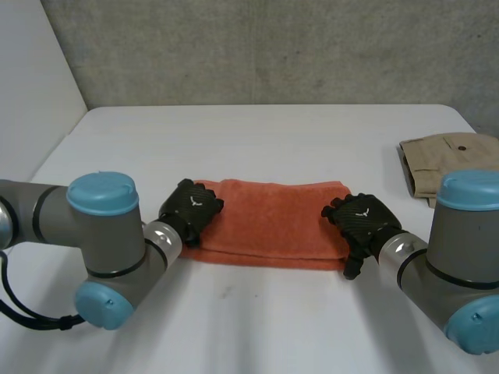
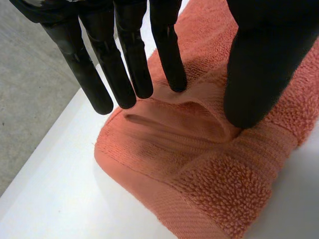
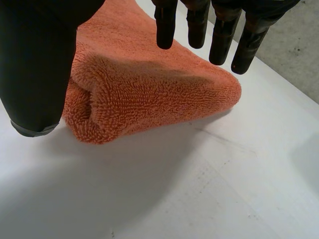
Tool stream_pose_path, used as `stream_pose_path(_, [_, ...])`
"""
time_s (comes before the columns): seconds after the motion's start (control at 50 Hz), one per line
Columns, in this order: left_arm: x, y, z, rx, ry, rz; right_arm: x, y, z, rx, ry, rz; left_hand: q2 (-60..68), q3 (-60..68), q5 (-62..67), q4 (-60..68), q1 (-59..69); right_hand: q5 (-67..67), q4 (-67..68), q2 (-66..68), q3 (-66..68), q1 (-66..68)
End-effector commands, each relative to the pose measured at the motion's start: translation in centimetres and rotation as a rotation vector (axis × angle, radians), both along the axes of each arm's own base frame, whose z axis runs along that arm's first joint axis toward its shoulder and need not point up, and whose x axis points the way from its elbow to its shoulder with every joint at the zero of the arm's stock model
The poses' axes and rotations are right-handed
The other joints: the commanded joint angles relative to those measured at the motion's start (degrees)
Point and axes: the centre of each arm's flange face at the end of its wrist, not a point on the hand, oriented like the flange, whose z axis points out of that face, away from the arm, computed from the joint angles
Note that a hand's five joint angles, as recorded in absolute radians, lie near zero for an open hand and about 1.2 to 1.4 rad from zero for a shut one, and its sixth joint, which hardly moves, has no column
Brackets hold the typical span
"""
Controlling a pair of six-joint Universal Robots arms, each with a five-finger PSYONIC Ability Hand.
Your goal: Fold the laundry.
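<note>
An orange towel [image 1: 273, 218] lies folded into a long strip across the middle of the white table [image 1: 257, 132]. My left hand [image 1: 191, 206] rests on its left end. In the left wrist view its fingers [image 2: 124, 59] are straight; one fingertip and the thumb [image 2: 259, 64] press on the towel's [image 2: 209, 184] top layer, with a small ridge of cloth pushed up between them. My right hand [image 1: 362, 222] is at the right end, open. In the right wrist view its thumb [image 3: 35, 64] hangs beside the towel's [image 3: 149, 94] rolled corner and its fingers [image 3: 219, 35] hover over the far side.
A folded beige garment [image 1: 448, 164] lies at the table's right edge, behind my right arm. Bare table stretches in front of the towel and behind it up to the grey wall.
</note>
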Motion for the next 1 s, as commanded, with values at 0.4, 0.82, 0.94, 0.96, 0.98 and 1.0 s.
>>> stream_pose_path(0.4, [3.4,-1.9,2.0,-0.043,-0.043,0.177,0.2,0.1,0.7,0.004,-0.046,-0.015,34.1,34.1,34.7,34.1,33.6,-3.9,-3.2,-2.6,-2.2,-1.4])
stream_pose_path(0.82, [4.3,0.2,0.4,0.01,-0.094,0.176,0.7,-0.4,-0.2,0.114,-0.212,-0.057,13.4,13.4,13.9,13.4,12.8,2.6,3.2,3.9,4.2,5.1])
stream_pose_path(0.94, [4.5,0.3,1.9,-0.027,-0.077,0.194,0.8,-0.6,-1.0,0.124,-0.213,-0.059,-9.2,-9.2,-8.7,-9.3,-9.8,9.8,10.5,11.1,11.5,12.3])
stream_pose_path(0.96, [4.6,0.2,2.3,-0.037,-0.075,0.204,0.9,-0.8,-1.4,0.127,-0.212,-0.059,-10.2,-10.2,-9.7,-10.3,-10.8,11.7,12.3,13.0,13.3,14.1])
stream_pose_path(0.98, [4.7,0.1,2.5,-0.042,-0.073,0.213,1.0,-0.9,-1.5,0.127,-0.212,-0.058,-10.4,-10.4,-9.9,-10.4,-11.0,13.0,13.7,14.3,14.7,15.5])
stream_pose_path(1.0, [4.8,0.1,2.7,-0.048,-0.071,0.217,1.0,-0.9,-1.7,0.129,-0.211,-0.058,-10.6,-10.6,-10.1,-10.6,-11.2,13.9,14.5,15.2,15.5,16.3])
